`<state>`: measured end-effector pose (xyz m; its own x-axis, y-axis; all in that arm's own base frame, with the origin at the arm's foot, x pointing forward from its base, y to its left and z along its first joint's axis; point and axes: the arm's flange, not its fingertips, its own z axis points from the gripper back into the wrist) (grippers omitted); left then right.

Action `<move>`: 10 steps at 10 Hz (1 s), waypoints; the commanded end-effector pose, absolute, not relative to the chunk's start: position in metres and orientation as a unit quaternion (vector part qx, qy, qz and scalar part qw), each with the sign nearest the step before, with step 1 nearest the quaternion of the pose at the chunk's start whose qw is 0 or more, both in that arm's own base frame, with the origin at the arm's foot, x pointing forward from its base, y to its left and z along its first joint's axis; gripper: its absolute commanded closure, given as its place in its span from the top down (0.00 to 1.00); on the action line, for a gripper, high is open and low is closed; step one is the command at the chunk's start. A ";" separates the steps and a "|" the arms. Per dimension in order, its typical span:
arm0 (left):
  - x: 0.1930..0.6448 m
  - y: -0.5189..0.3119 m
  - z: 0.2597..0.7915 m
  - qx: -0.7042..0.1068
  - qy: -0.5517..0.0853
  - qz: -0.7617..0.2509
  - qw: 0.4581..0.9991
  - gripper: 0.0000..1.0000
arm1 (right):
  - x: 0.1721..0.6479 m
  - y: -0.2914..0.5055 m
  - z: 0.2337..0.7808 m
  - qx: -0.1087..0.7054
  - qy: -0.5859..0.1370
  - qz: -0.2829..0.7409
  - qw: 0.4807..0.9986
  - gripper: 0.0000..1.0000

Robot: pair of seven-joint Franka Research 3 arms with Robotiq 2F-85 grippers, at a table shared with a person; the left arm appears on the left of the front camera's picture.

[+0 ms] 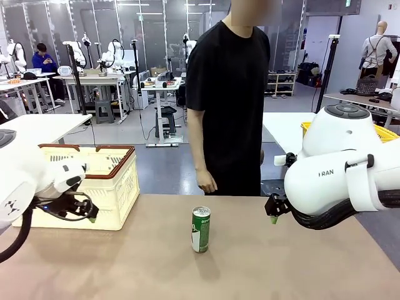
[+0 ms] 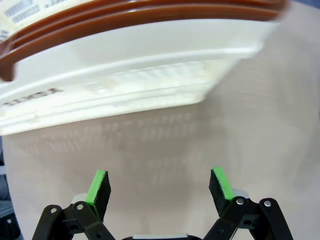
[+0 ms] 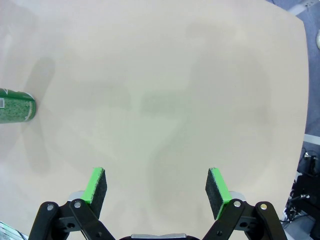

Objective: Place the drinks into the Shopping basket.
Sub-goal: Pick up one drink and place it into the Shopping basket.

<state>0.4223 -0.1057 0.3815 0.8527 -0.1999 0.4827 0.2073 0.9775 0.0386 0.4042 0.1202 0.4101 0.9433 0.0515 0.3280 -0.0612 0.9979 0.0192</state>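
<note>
One slim green metal can (image 1: 200,229) with a silver top stands upright near the middle of the smooth beige table (image 1: 294,269), between the two arms. The right gripper (image 1: 273,214) hovers to the can's right, apart from it, jaws spread wide and empty. In the right wrist view it (image 3: 157,187) faces bare tabletop, with the can (image 3: 15,106) at the picture's left edge, outside the span of the green pads (image 3: 96,189). The left gripper (image 1: 88,215) is likewise released and holds nothing, just in front of the cream-white slotted plastic shopping basket (image 1: 112,184) with a brown-red rim, which sits on the table's left part, well apart from the can. In the left wrist view the basket's ribbed wall (image 2: 130,75) lies beyond the parted fingers (image 2: 99,187). A person in a black shirt stands at the far side, one hand (image 1: 206,182) hanging near the table's edge.
</note>
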 end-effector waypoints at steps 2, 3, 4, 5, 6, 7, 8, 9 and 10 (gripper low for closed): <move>0.388 -0.157 0.411 -0.031 -0.230 -0.161 0.959 1.00 | 0.404 0.119 0.409 0.012 -0.170 0.032 0.985 1.00; 0.386 -0.180 0.426 -0.037 -0.243 -0.160 0.956 1.00 | 0.404 0.119 0.409 0.012 -0.170 0.032 0.985 1.00; 0.382 -0.207 0.444 -0.051 -0.236 -0.159 0.957 1.00 | 0.404 0.119 0.409 0.012 -0.170 0.032 0.985 1.00; 0.383 -0.233 0.460 -0.041 -0.238 -0.163 0.957 1.00 | 0.404 0.119 0.409 0.012 -0.170 0.032 0.985 1.00; 0.386 -0.257 0.476 -0.042 -0.245 -0.164 0.955 1.00 | 0.404 0.119 0.409 0.012 -0.170 0.032 0.985 1.00; 0.389 -0.280 0.489 -0.055 -0.246 -0.178 0.951 1.00 | 0.404 0.119 0.409 0.012 -0.170 0.032 0.985 1.00; 0.388 -0.300 0.500 -0.075 -0.233 -0.203 0.948 1.00 | 0.404 0.119 0.409 0.012 -0.170 0.032 0.985 1.00; 0.389 -0.310 0.505 -0.089 -0.225 -0.216 0.946 1.00 | 0.404 0.119 0.409 0.012 -0.170 0.032 0.985 1.00; 0.390 -0.314 0.507 -0.083 -0.231 -0.223 0.944 1.00 | 0.404 0.119 0.409 0.012 -0.170 0.032 0.985 1.00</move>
<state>0.3823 -0.3154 0.5076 0.7884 -0.3589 0.4997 0.4401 0.8965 -0.0505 0.4044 0.1205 0.4105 0.9430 0.0521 0.3288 -0.0618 0.9979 0.0191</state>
